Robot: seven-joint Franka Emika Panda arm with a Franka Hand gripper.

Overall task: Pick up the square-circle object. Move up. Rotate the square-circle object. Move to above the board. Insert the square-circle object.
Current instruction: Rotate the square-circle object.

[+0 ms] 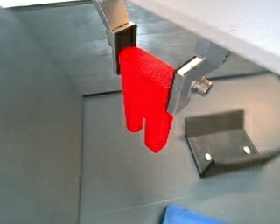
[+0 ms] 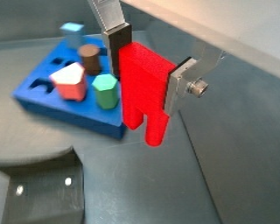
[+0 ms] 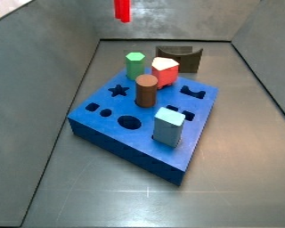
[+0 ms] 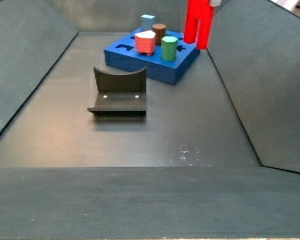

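The gripper [image 1: 157,61] is high above the floor, and its jaws pinch the top of the red block [image 1: 143,94], which hangs straight down. In a side view the block [image 4: 201,22] is at about 2 o'clock from the board [image 4: 150,58], off to its side. The robot is probably turning the block now. It should turn slowly, grip tight, and stay well above the pegs [image 2: 94,59].
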